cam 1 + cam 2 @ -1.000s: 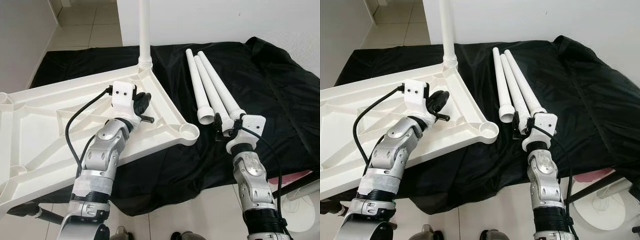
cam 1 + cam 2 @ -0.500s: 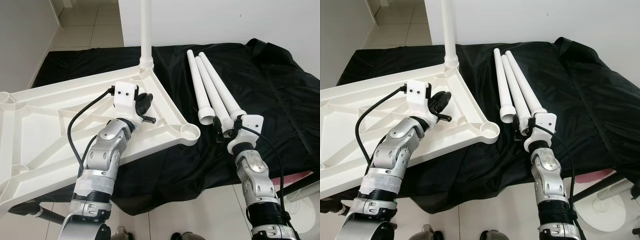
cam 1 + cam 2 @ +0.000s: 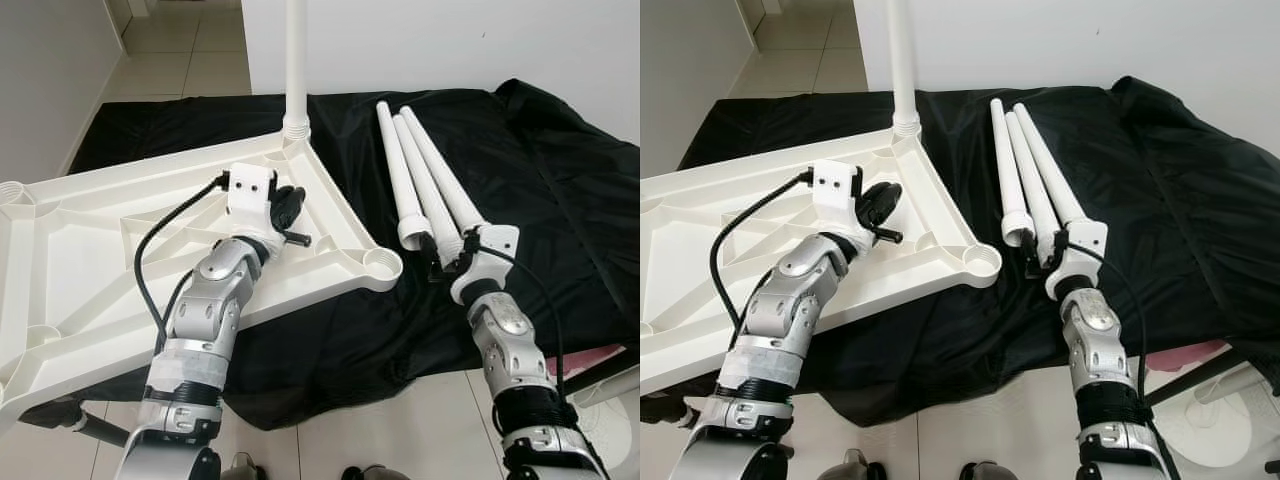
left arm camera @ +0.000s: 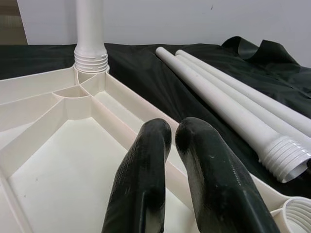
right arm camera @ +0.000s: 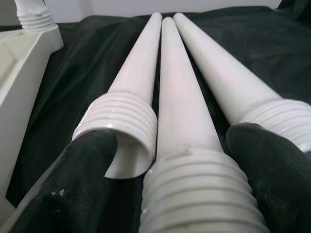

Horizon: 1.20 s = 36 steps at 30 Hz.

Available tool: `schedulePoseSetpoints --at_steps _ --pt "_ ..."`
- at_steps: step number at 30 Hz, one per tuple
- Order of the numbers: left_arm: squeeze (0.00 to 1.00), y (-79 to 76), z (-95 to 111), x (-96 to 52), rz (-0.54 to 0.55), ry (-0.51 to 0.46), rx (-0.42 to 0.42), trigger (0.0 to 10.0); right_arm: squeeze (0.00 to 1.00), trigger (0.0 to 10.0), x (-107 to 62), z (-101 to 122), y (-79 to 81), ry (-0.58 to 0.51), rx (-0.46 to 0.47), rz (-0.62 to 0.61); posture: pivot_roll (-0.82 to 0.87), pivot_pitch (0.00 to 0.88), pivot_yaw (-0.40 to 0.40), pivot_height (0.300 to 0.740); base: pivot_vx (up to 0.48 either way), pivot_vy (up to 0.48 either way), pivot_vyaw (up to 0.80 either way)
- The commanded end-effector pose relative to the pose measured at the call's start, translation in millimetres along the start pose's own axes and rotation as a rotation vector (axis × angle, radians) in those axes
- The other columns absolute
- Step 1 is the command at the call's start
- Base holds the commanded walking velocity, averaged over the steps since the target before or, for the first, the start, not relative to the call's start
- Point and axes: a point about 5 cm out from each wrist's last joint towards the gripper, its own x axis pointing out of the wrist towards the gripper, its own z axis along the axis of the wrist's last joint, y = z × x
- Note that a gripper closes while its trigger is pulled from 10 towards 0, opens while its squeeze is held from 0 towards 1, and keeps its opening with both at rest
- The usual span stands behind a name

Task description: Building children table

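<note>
Right gripper (image 5: 194, 160): nearest to the camera, at the near threaded ends of the three loose legs. Fingers (image 5: 73, 174) spread apart, one on each side of the middle leg's threaded end; contact with the thread cannot be told.
Left gripper (image 4: 167, 141): fingers close together, holding nothing. Positioned over the tabletop, beside its raised rim on the side facing the loose legs.
Tabletop (image 3: 90, 250): white plastic, lying upside down with ribs facing up. It rests partly on the black cloth, left of the loose legs.
Empty socket (image 3: 381, 265): at the tabletop's near corner, just beside the loose legs' threaded ends.
Loose legs (image 3: 425, 185): three white tubes lying side by side on the black cloth, right of the tabletop, threaded ends toward the robot.
Black cloth (image 3: 540, 170): spread under the tabletop and the loose legs.
Fitted leg (image 3: 296, 60): standing upright in the tabletop's far corner socket, beyond the left gripper.
</note>
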Motion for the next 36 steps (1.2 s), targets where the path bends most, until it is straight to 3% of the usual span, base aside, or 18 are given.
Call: schedulePoseSetpoints --at_steps 1,19,20,21,22,24,26,27,28,30,31,35,36 --pt "0.0 2.5 1 -0.3 0.039 -0.002 0.017 10.0 0.0 10.0 0.9 -5 -1.9 0.021 0.006 -0.001 -0.01 0.05 -0.029 0.74 0.0 0.0 0.0" --pt "0.0 5.9 9 2.1 0.046 -0.013 0.07 10.0 0.0 10.0 15.5 -15 3.8 0.062 0.014 -0.005 0.02 0.051 -0.015 0.74 0.0 0.0 0.0" --pt "0.0 7.2 11 2.6 0.046 -0.015 0.073 10.0 0.0 7.9 15.8 -18 3.9 0.072 0.025 -0.015 0.03 0.054 -0.014 0.74 0.0 0.0 0.0" --pt "0.0 7.2 11 2.6 0.046 -0.015 0.073 10.0 0.0 7.9 15.8 -18 3.9 0.072 0.025 -0.015 0.03 0.054 -0.014 0.74 0.0 0.0 0.0" --pt "0.0 8.0 11 2.9 0.047 -0.015 0.077 10.0 0.0 4.8 16.0 -20 4.1 0.082 0.03 -0.019 0.03 0.056 -0.008 0.74 0.0 0.0 0.0" --pt "0.0 9.0 12 3.1 0.047 -0.015 0.079 10.0 0.0 4.8 16.1 -22 4.8 0.095 0.04 -0.019 0.03 0.058 -0.005 0.74 0.0 0.0 0.0" --pt "0.0 10.6 14 4.1 0.049 -0.019 0.088 10.0 0.0 2.7 16.0 -27 5.9 0.115 0.045 -0.027 0.03 0.059 -0.001 0.74 0.0 0.0 0.0" --pt "0.0 11.0 15 4.5 0.05 -0.02 0.09 10.0 0.0 2.7 15.9 -28 6.2 0.121 0.05 -0.03 0.03 0.059 -0.001 0.74 0.0 0.0 0.0" --pt "0.0 10.8 17 5.5 0.049 -0.025 0.09 10.0 0.0 1.6 15.8 -29 6.1 0.121 0.048 -0.032 0.02 0.061 0.002 0.74 0.0 0.0 0.0" --pt "0.0 10.6 18 6.2 0.048 -0.028 0.089 10.0 0.0 1.6 15.9 -29 6.0 0.119 0.047 -0.033 0.02 0.061 0.003 0.74 0.0 0.0 0.0" --pt "0.0 10.4 19 7.0 0.048 -0.031 0.091 10.0 0.0 0.5 15.9 -29 5.5 0.115 0.047 -0.037 0.02 0.061 0.004 0.74 0.0 0.0 0.0" --pt "0.0 10.2 20 8.1 0.048 -0.036 0.093 10.0 0.0 0.0 16.3 -29 4.6 0.112 0.05 -0.05 0.02 0.06 0.004 0.74 0.0 0.0 0.0" --pt "0.0 9.9 21 8.6 0.045 -0.04 0.095 10.0 0.0 2.8 16.5 -27 4.3 0.1 0.051 -0.051 0.02 0.058 0.005 0.74 0.0 0.0 0.0"
